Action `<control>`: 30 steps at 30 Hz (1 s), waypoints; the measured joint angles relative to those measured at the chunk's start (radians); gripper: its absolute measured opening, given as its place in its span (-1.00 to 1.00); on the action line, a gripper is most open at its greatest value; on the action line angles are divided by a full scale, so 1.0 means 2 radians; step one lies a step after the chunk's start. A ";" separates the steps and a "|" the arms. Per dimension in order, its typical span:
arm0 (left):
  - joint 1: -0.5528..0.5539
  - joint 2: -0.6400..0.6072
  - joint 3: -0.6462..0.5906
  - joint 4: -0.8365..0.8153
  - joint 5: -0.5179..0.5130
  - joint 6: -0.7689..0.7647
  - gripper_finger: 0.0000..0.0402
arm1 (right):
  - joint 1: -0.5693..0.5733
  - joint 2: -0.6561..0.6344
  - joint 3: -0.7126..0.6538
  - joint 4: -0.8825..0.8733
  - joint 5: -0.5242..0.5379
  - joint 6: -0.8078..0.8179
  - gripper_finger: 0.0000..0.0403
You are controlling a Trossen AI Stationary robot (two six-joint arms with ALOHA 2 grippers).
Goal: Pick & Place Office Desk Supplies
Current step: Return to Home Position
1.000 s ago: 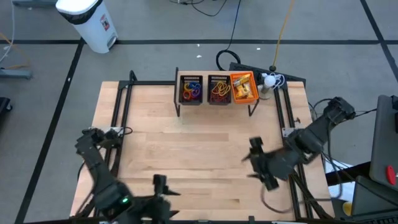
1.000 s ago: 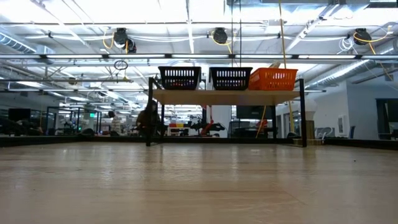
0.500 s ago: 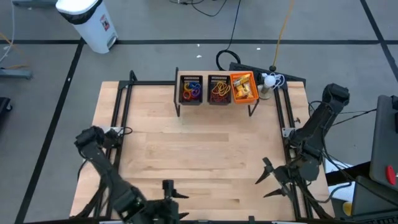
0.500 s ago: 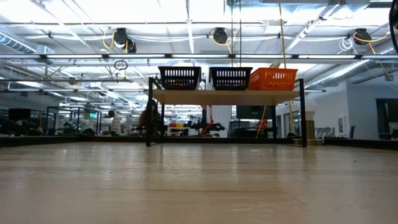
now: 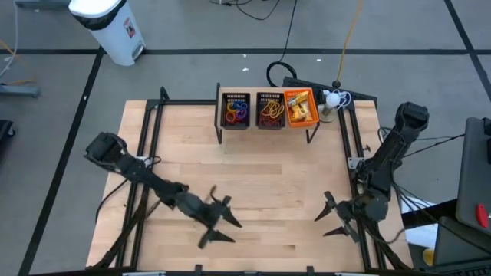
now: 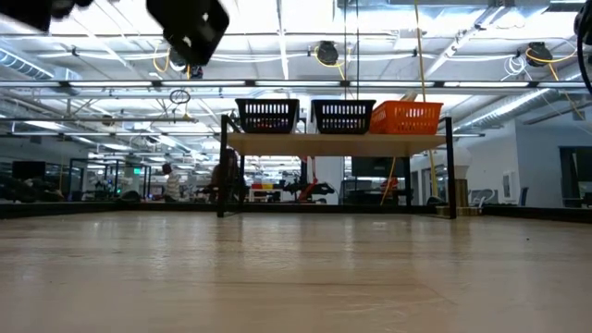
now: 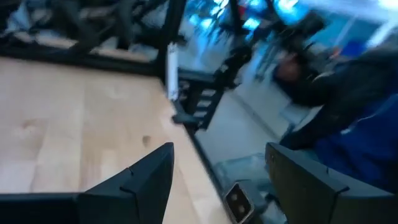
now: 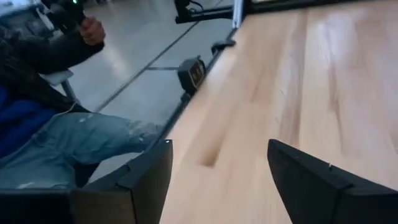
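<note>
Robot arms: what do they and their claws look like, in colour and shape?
The left arm and the right arm are dark, slim links with rounded joints. The left claw and the right claw each carry two black, flat, tapering fingers.

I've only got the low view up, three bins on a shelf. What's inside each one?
Observer: From above, the left black bin holds blue, purple and yellow rings, the middle black bin red and orange loops, the orange bin a yellowish bag.
Operator: Where are the arms?
Observer: The left arm reaches over the table, the right arm hangs near its right edge; both sets of jaws are open.
Operator: Anyone nearby?
Observer: A person in jeans, beside the table.
</note>
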 joint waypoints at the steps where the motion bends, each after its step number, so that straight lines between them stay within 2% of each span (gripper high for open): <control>1: 0.005 -0.002 -0.021 0.036 0.013 0.000 0.27 | 0.000 0.000 -0.017 0.018 0.001 0.007 0.24; 5: 0.017 -0.011 -0.084 0.126 0.043 0.004 0.27 | 0.000 0.000 -0.102 0.128 0.000 0.038 0.18; 8: 0.022 -0.011 -0.107 0.142 0.044 -0.004 0.27 | 0.000 0.000 -0.157 0.222 0.000 0.063 0.14; 10: 0.025 -0.011 -0.109 0.144 0.044 -0.004 0.27 | 0.000 -0.004 -0.151 0.214 0.000 0.062 0.13; 20: 0.071 -0.011 -0.119 0.159 0.058 -0.008 0.27 | 0.000 -0.005 -0.152 0.247 -0.006 -0.094 0.11; 26: 0.116 -0.010 -0.148 0.229 0.056 -0.025 0.27 | 0.000 -0.005 -0.152 0.248 -0.080 -0.130 0.11; 30: 0.124 -0.010 -0.149 0.230 0.041 -0.038 0.27 | 0.000 -0.005 -0.153 0.249 -0.139 -0.130 0.11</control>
